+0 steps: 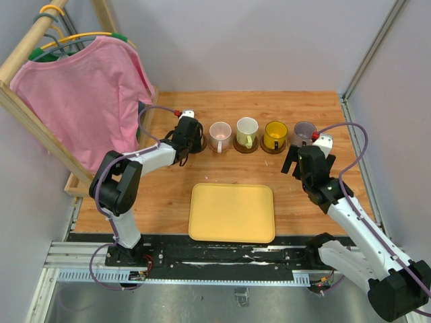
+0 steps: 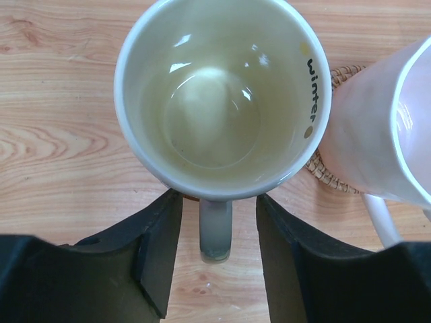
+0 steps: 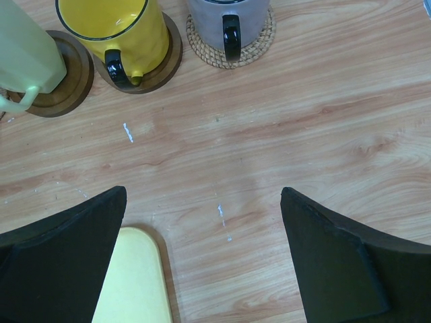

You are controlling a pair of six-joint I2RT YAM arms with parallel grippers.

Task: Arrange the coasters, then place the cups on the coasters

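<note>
A cream cup [image 2: 215, 101] fills the left wrist view, its coaster almost wholly hidden beneath it. My left gripper [image 2: 217, 196] is open, one finger on each side of the cup's handle [image 2: 215, 232] with a gap on both sides. To its right a pale pink cup [image 2: 384, 134] stands on a woven tan coaster [image 2: 330, 175]. The row continues with a white-green cup [image 3: 23, 54], a yellow cup [image 3: 111, 27] and a grey-purple cup [image 3: 229, 13], each on a coaster. My right gripper [image 3: 203, 192] hangs open and empty over bare wood in front of them.
A yellow tray [image 1: 232, 212] lies near the table's front edge, between the arms. A pink shirt [image 1: 87, 94] hangs on a wooden rack at the far left, close behind the left arm. Grey walls close the back and right sides.
</note>
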